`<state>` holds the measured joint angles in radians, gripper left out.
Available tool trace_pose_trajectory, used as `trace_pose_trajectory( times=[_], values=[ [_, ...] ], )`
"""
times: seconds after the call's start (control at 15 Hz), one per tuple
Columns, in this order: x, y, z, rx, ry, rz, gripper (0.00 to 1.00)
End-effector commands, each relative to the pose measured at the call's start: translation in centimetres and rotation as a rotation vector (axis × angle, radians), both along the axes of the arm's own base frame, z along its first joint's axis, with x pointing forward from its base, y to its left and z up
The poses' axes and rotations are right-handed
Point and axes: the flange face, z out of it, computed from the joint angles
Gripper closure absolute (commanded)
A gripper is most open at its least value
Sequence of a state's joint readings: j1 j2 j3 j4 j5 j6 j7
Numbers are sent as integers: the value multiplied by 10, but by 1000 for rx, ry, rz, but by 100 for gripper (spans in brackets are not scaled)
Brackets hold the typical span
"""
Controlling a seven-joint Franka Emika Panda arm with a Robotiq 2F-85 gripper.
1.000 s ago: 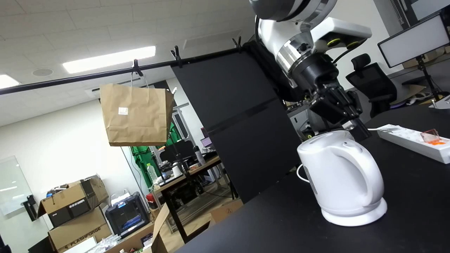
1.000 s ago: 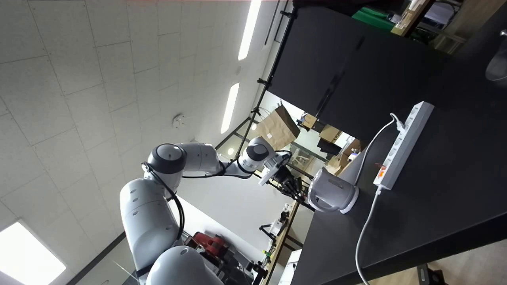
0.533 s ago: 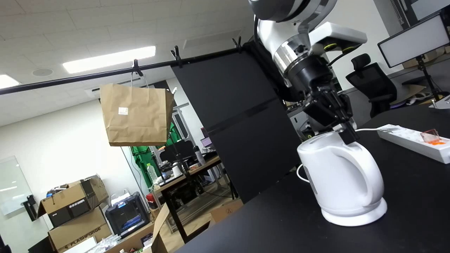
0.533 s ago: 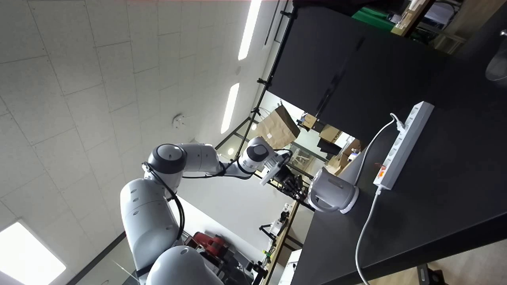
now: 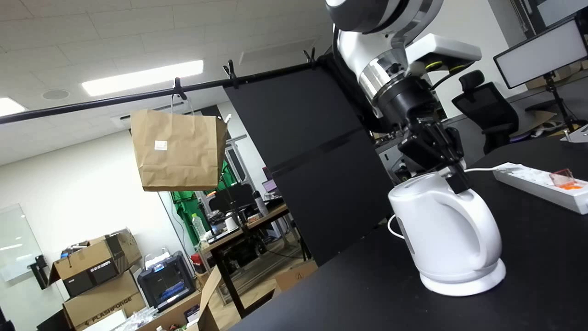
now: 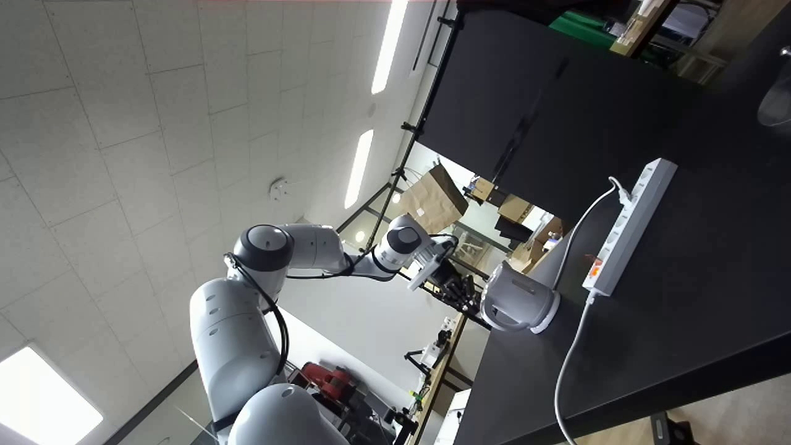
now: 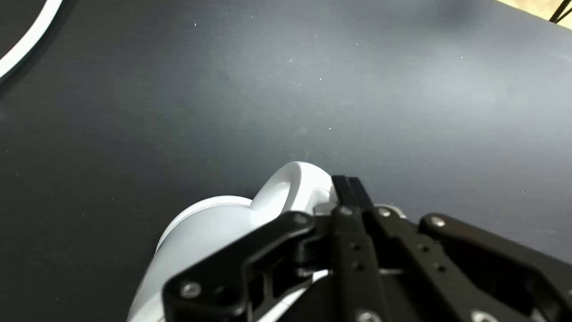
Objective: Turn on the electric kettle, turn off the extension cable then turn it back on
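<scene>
Pincer (image 7: 347, 178): I had it pressed together.
Kettle (image 5: 434, 243): the top of its handle (image 5: 486, 230) lay beneath me; touching, I couldn't tell.

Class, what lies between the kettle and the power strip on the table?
A white cord and black tabletop lie between the kettle and power strip, as an exterior view shows.

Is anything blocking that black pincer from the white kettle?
Nothing visible is. In an exterior view, the closed pincer overlaps the top of the kettle by its handle; whether they touch, I can't tell.
</scene>
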<state>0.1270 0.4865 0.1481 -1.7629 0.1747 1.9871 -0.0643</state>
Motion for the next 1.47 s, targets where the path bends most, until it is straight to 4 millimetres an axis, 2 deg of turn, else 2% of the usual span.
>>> trace_pose_trajectory(
  times=[0.0, 1.13, 1.4],
  values=[
    [4, 0, 1, -7, 3, -5, 100],
    [-3, -5, -13, -19, 30, -11, 100],
    [0, 0, -3, -1, 19, -2, 100]
  ],
)
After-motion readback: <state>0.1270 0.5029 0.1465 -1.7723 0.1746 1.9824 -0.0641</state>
